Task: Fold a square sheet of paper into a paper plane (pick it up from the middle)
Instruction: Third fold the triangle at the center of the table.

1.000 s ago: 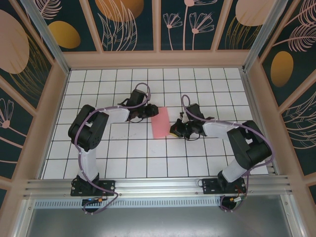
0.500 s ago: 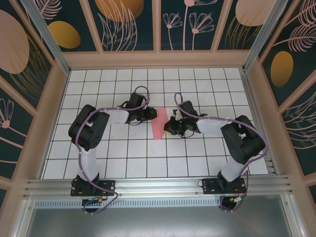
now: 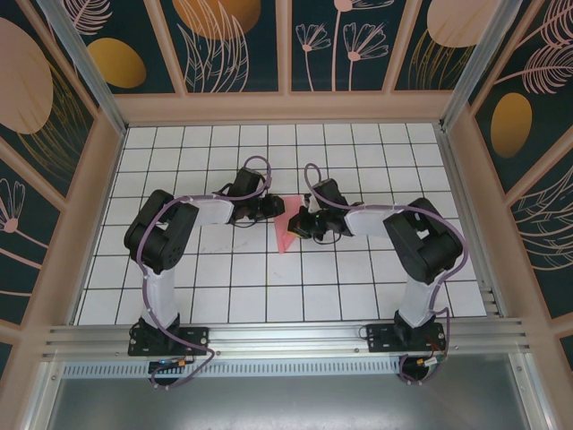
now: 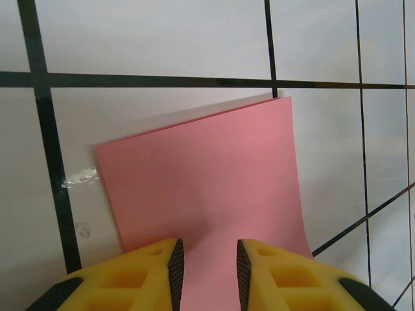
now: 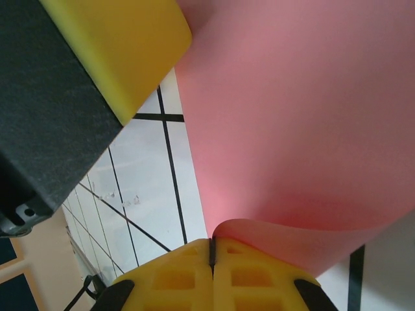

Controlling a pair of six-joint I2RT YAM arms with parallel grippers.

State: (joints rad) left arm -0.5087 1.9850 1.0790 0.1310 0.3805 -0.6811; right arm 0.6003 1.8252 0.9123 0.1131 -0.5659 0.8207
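Observation:
The square sheet of paper (image 3: pixel 286 231) is pink and lies mid-table, one corner bent over so it looks like a wedge from above. My right gripper (image 3: pixel 298 224) is shut on one edge of it. In the right wrist view the sheet (image 5: pixel 292 129) curls up out of the closed pads of that gripper (image 5: pixel 212 245). My left gripper (image 3: pixel 276 208) sits low at the sheet's left side. In the left wrist view its jaws (image 4: pixel 206 249) stand apart over the flat paper (image 4: pixel 207 168), gripping nothing. A left finger (image 5: pixel 123 45) shows close by in the right wrist view.
The white gridded table (image 3: pixel 224 287) is walled by a wooden frame (image 3: pixel 98 224) on three sides. A small scrap of clear tape (image 4: pixel 81 176) sticks to the table beside the sheet. The two grippers are about one tile apart.
My right gripper has moved left toward the left gripper, carrying the sheet's right edge over. From above the pink shape has gone from a rectangle to a wedge, pointed at the front. The left arm barely moved.

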